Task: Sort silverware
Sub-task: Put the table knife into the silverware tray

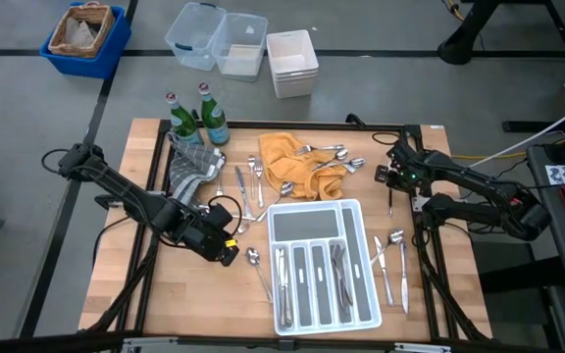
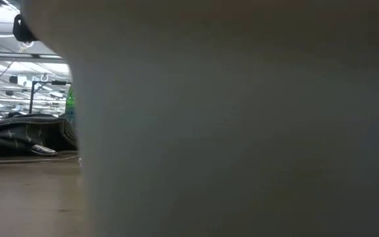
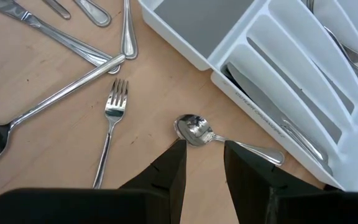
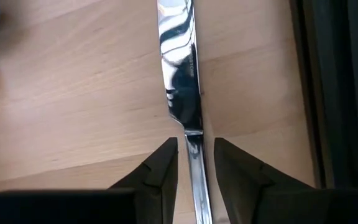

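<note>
From overhead, the left gripper (image 1: pixel 226 251) sits at nine o'clock of the white tray (image 1: pixel 359 208), and only its wrist camera reveals what lies below: a spoon (image 3: pixel 194 129) with its bowl just ahead of the parted fingers (image 3: pixel 166 174), nothing gripped. A fork (image 3: pixel 112 121) lies beside it on the wood.

Over at the table's three o'clock edge, the right gripper (image 1: pixel 390 178) hovers low. Its wrist view shows a table knife (image 4: pixel 180 68) running straight between the fingers (image 4: pixel 160 171), which stand apart on either side of the handle without pinching it.

The low view is almost wholly blocked by a pale blur, with a sliver of room at its left.

In the tray, silverware (image 1: pixel 339 267) lies in the long slots; the wide top compartment looks bare.

More silverware is scattered on the yellow cloth (image 1: pixel 287 157) at twelve o'clock. Two green bottles (image 1: pixel 196 120) stand at eleven, by a grey striped cloth (image 1: pixel 189 169). Beyond the wooden table (image 1: pixel 145 157), a blue bin (image 1: pixel 106 49) and clear tubs (image 1: pixel 204 34) sit on the floor.
</note>
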Tool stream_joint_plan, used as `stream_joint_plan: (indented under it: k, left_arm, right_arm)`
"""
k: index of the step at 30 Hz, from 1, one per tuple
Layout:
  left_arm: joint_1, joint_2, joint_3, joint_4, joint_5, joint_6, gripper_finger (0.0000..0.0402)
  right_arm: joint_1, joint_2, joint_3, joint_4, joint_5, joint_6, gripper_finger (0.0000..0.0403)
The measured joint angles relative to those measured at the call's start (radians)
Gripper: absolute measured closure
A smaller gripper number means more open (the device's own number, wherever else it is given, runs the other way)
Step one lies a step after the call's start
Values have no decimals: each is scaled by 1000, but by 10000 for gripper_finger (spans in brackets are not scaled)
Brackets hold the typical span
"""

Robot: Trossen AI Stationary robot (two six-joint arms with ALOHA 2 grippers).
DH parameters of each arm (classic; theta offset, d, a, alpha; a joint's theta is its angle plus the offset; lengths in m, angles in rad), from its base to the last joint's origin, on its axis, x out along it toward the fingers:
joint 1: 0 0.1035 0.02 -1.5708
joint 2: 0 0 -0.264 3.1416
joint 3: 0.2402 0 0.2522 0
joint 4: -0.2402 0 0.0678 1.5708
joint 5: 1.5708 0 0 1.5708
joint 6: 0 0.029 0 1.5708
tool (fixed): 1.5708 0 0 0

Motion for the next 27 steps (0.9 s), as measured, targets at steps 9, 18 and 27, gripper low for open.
stream_joint_plan:
  k: [9,18,27]
  left_arm:
    - [0,0,0,0,-2,0,304]
    - [0,0,0,0,-2,0,304]
    - [0,0,0,0,-3,0,304]
  right_arm:
    - [0,88,0,50,1,-23,297]
    - [0,168,5,99,17,-23,297]
    - [0,205,4,107,43,-23,297]
